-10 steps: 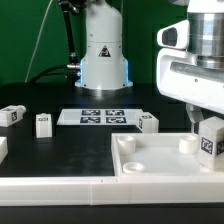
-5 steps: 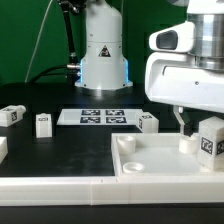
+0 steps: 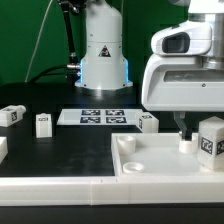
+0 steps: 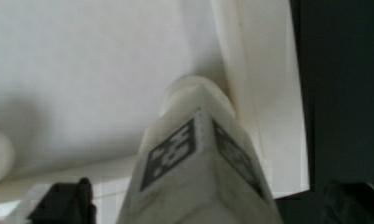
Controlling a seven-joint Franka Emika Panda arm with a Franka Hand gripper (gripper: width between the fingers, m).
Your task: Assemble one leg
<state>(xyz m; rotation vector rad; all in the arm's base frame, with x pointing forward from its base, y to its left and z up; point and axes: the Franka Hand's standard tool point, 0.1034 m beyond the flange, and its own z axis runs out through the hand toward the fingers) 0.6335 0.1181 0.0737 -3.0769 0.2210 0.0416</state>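
One leg (image 3: 211, 138), a small white block with a marker tag, stands upright at the near right corner of the large white tray-like piece (image 3: 150, 163). My gripper (image 3: 205, 127) hangs over it, open, with one dark finger (image 3: 183, 123) showing beside the leg and apart from it. In the wrist view the leg (image 4: 193, 150) rises between the two dark fingertips (image 4: 63, 202), with a gap on either side, and the gripper (image 4: 205, 206) holds nothing. Three more legs (image 3: 148, 122) (image 3: 43, 123) (image 3: 12, 114) lie loose on the black table.
The marker board (image 3: 92, 116) lies flat behind the loose legs. The arm's white base (image 3: 103, 55) stands at the back. The tray-like piece has round sockets (image 3: 127, 143) at its corners. A white part (image 3: 2, 148) shows at the exterior view's left edge.
The jaws have spread wide and let go of the leg, which stays upright in the corner. The gripper body has not moved sideways.
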